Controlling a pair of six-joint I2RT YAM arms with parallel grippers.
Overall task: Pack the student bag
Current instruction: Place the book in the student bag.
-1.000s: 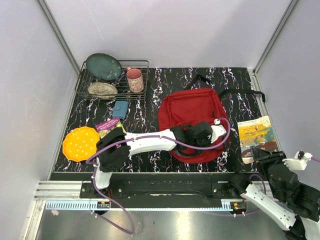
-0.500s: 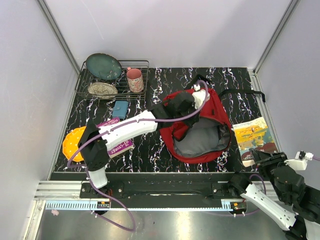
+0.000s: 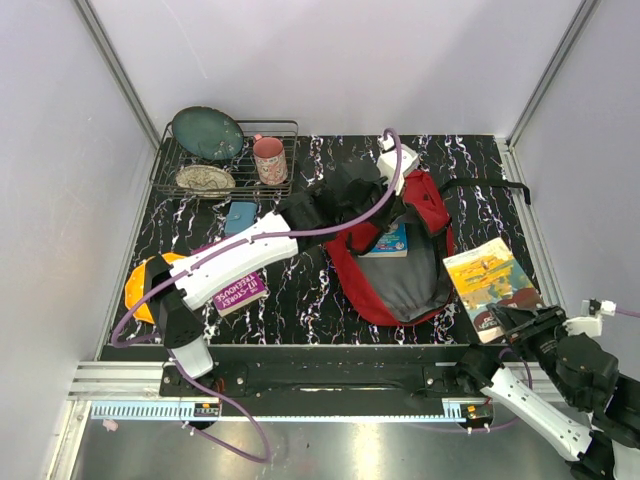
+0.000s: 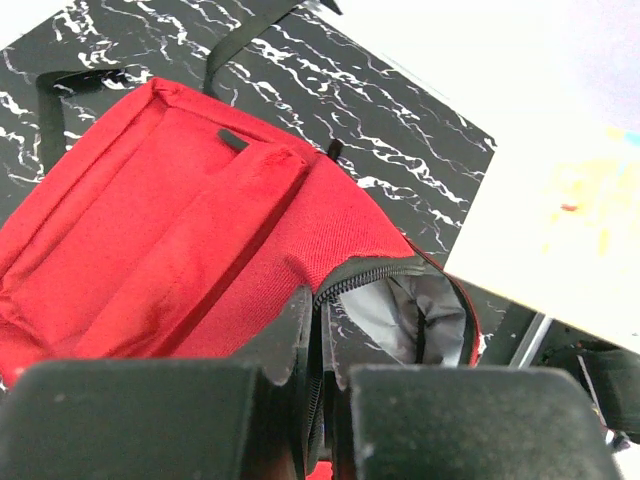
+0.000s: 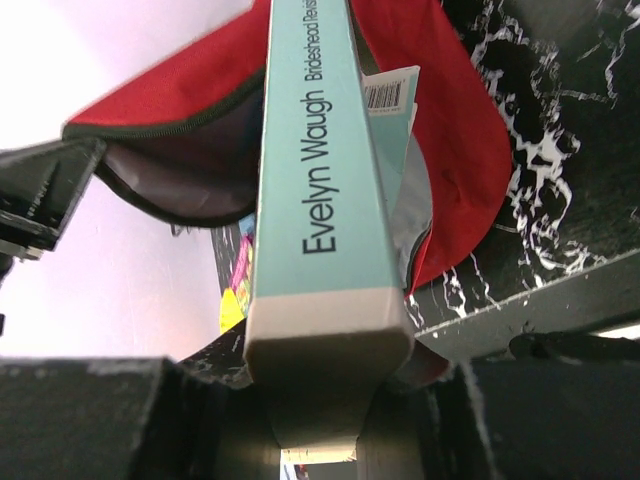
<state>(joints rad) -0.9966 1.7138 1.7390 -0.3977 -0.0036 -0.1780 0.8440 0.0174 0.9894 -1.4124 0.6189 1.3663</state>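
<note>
The step in hand looked to be feeding the book (image 3: 492,283) into the student bag (image 3: 410,288). The bag lay open just right of the middle of the bench (image 3: 310,300), its mouth gaping toward 5 o'clock and its grey lining showing. To do this well, the right arm would need to bring the book in from 4 o'clock, free end leading, low and square to the opening. It should clear the black zipper edge and slide over the blue-covered book (image 3: 392,240) lying inside. Meanwhile the left arm should hold the flap high and taut so the mouth cannot sag.

The left end effector (image 4: 318,345) was pinched closed on the flap's zipper edge at the bag's 12 o'clock side. That arm stretched diagonally across the bench from 7 o'clock, wrist raised above the bag. The right end effector (image 5: 330,400) stood partly closed, clamping the book by its near end, with the teal spine facing the wrist camera. That arm sat folded at the bench's 5 o'clock corner. Whether the book's far corner touched the bag's rim was hard to tell from above.
</note>
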